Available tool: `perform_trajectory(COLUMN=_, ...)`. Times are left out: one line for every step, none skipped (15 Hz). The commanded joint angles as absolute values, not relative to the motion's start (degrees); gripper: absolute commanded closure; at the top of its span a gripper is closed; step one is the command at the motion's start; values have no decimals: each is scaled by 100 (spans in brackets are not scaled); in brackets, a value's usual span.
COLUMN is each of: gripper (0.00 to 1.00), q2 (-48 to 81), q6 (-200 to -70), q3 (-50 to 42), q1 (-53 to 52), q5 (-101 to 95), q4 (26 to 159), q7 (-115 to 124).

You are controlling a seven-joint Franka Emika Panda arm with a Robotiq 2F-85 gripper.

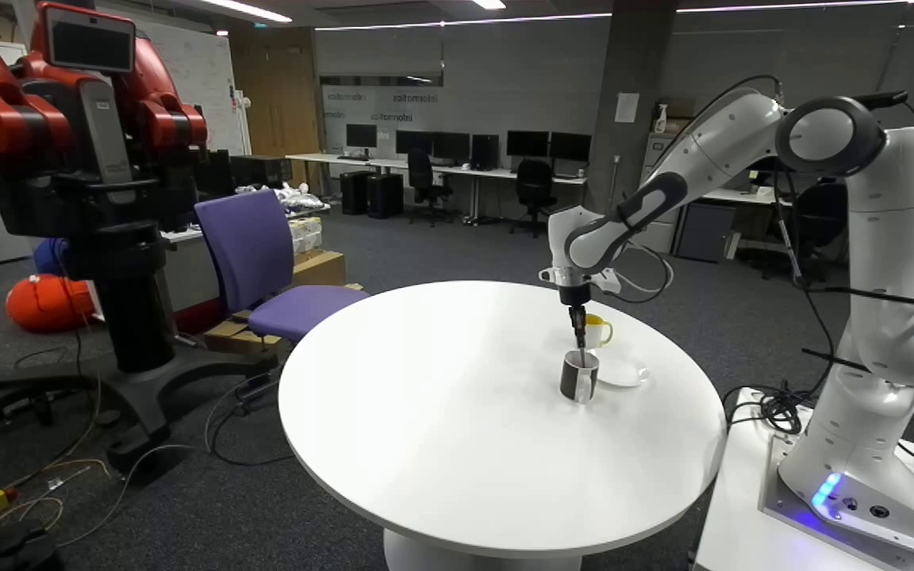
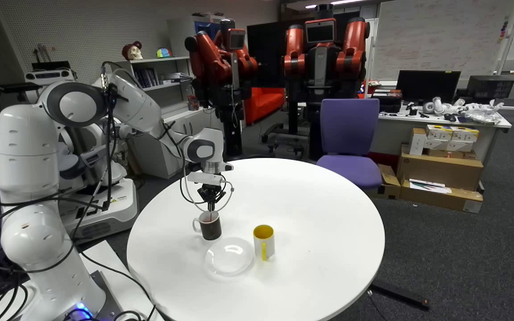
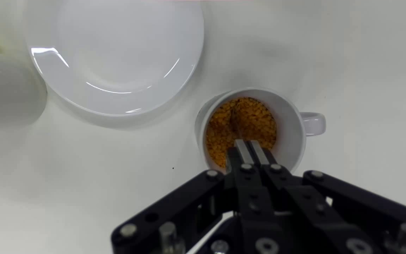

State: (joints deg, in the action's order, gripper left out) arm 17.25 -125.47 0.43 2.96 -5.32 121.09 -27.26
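Observation:
My gripper [image 3: 247, 143] points down over a dark-and-white mug [image 1: 570, 379], its fingertips close together at the mouth. A thin, greyish utensil [image 1: 582, 359] runs from the fingertips into the mug; in the wrist view only a faint streak of it shows. Its lower end is hidden among orange-brown grains [image 3: 220, 130] inside. The mug stands upright, its white handle [image 3: 314, 124] to the right in the wrist view. Beside it lies a bare white plate [image 2: 229, 257]. A white mug with yellow inside and a yellow handle [image 2: 263, 250] stands upright past the plate.
Everything stands on a round white table [image 1: 425, 412]. A purple chair [image 2: 350, 133] is drawn up at its edge. Red robots [image 2: 321, 58] stand behind it. Cables [image 2: 183, 178] hang along my arm, and the arm's base [image 1: 862, 492] sits on a side table.

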Motion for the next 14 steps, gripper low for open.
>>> perform_trajectory(gripper=99, q2=1850, q6=-12754, q3=86, q1=307, q5=-715, q4=11977, q7=-2761)
perform_trajectory(gripper=99, q2=1862, q6=-12852, q3=103, q1=309, q5=-708, q4=11978, q7=-2772)
perform_trajectory(gripper=99, q2=1870, q6=-12957, q3=120, q1=311, q5=-695, q4=11981, q7=-2772)
perform_trajectory(gripper=99, q2=1872, q6=-13079, q3=134, q1=317, q5=-675, q4=11992, q7=-2780)
perform_trajectory(gripper=99, q2=1868, q6=-13200, q3=153, q1=322, q5=-640, q4=12003, q7=-2790)
perform_trajectory(gripper=99, q2=1862, q6=-13293, q3=173, q1=327, q5=-609, q4=12016, q7=-2803)
perform_trajectory(gripper=99, q2=1853, q6=-13365, q3=197, q1=330, q5=-581, q4=12030, q7=-2821)
perform_trajectory(gripper=99, q2=1849, q6=-13377, q3=239, q1=348, q5=-507, q4=12035, q7=-2888)
perform_trajectory(gripper=99, q2=1852, q6=-13377, q3=263, q1=354, q5=-481, q4=12040, q7=-2917)
perform_trajectory(gripper=99, q2=1859, q6=-13324, q3=304, q1=378, q5=-396, q4=12032, q7=-2997)
perform_trajectory(gripper=99, q2=1866, q6=-13274, q3=334, q1=395, q5=-327, q4=12021, q7=-3067)
perform_trajectory(gripper=99, q2=1875, q6=-13217, q3=365, q1=419, q5=-240, q4=12006, q7=-3154)
perform_trajectory(gripper=99, q2=1888, q6=-13128, q3=399, q1=447, q5=-134, q4=11981, q7=-3261)
perform_trajectory(gripper=99, q2=1894, q6=-13048, q3=426, q1=473, q5=-16, q4=11960, q7=-3379)
